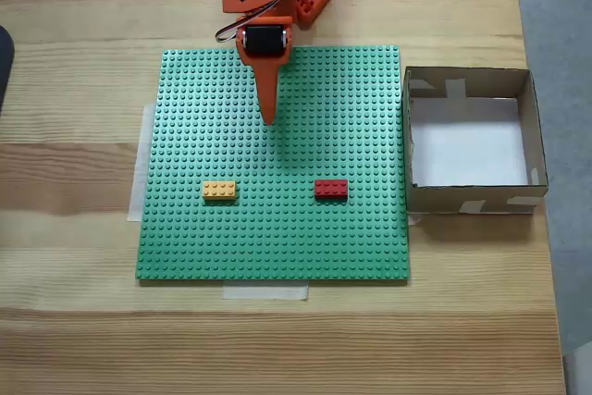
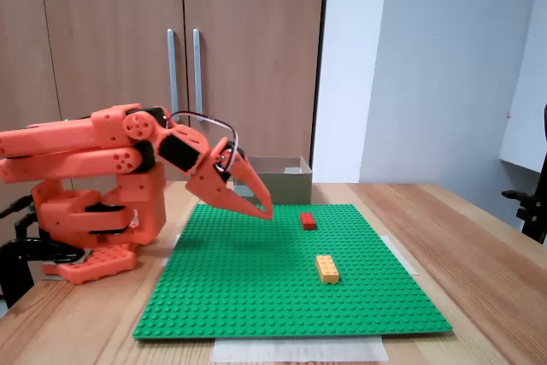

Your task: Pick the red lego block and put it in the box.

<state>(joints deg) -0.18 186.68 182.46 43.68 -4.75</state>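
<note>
Orange arm hovering over green studded baseplate (image 1: 277, 228), jaws closed, holding nothing.
Square brown cardboard box (image 1: 472, 196) is sitting beside the plate; gripper (image 2: 267, 211) is hanging raised in a fixed view; small red lego block (image 1: 331, 189) is resting mid-plate.

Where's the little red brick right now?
In a fixed view the red lego block sits on the green baseplate, right of the orange-yellow brick, left of the box.

open baseplate (image 1: 277, 228) around red lego block (image 1: 331, 189), orange-yellow brick (image 1: 219, 191) well apart
</note>
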